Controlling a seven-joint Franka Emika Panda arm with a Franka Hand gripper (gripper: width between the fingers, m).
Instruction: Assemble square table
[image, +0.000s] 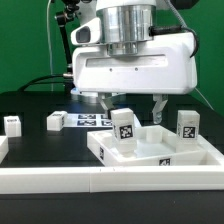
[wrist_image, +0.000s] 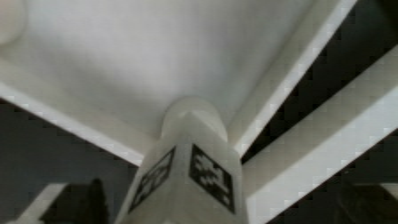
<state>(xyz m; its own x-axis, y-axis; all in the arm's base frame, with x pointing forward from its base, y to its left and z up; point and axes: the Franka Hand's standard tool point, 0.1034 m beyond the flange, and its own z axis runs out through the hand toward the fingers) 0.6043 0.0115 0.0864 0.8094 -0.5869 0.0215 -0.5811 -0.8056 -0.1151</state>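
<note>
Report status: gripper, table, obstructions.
Gripper open, over white tagged peg leg upright in white square tray-like top. Second leg upright at corner. Nothing in way.

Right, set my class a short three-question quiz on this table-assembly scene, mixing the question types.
1. True or false: the tool is clamped shut on a leg.
2. How many white legs show in the exterior view? A two, B four, C six.
3. Fill in: the two legs away from the tabletop sit toward the exterior view's ____.
Key: 1 false, its fingers stand apart; 2 B; 3 left.
</note>
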